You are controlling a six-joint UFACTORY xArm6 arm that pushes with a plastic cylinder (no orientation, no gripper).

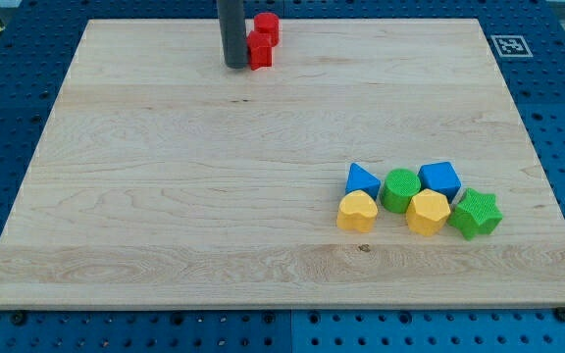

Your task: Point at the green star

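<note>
Resting beside red blocks (pixel 260 41), my tip (pixel 234 66).

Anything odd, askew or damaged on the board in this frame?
Nothing stands out. My tip sits at the view's top beside the two red blocks, far from the green star, which lies flat at the right end of the lower-right cluster. No damage visible.

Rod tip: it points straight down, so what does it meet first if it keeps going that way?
My tip would meet the wooden board itself; it already seems to sit on it. The red blocks lie just to the view's right, likely touching, not underneath.
</note>
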